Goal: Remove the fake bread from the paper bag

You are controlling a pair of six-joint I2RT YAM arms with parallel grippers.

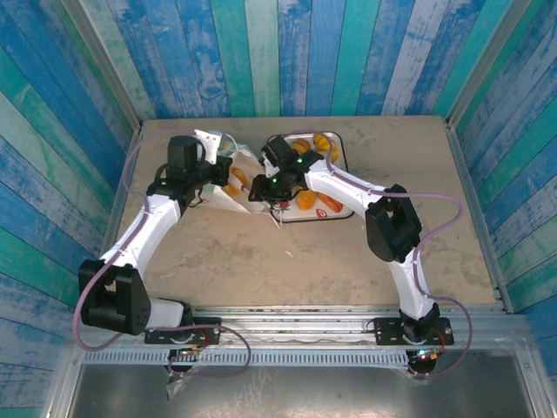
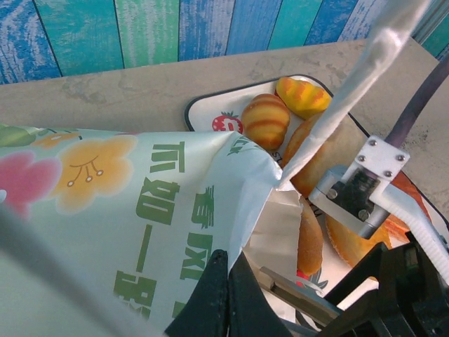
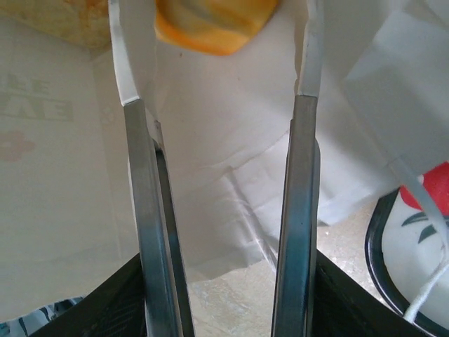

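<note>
The paper bag (image 1: 228, 198) lies on its side, its mouth toward the tray. Its printed side (image 2: 140, 210) carries green lettering and flowers. My left gripper (image 2: 230, 281) is shut on the edge of the bag's mouth and shows at the bag (image 1: 213, 174) from above. My right gripper (image 3: 228, 295) holds metal tongs (image 3: 298, 210) and sits at the bag's mouth (image 1: 264, 185). The tongs' white tips flank an orange-yellow piece of fake bread (image 3: 214, 24) against the bag's white paper (image 3: 217, 133). Whether they pinch it I cannot tell.
A white strawberry-print tray (image 1: 348, 187) with a dark rim (image 2: 203, 112) lies just right of the bag. It holds several toy pastries, among them a striped bun (image 2: 265, 119) and a yellow one (image 2: 302, 97). Blue plank walls enclose the table.
</note>
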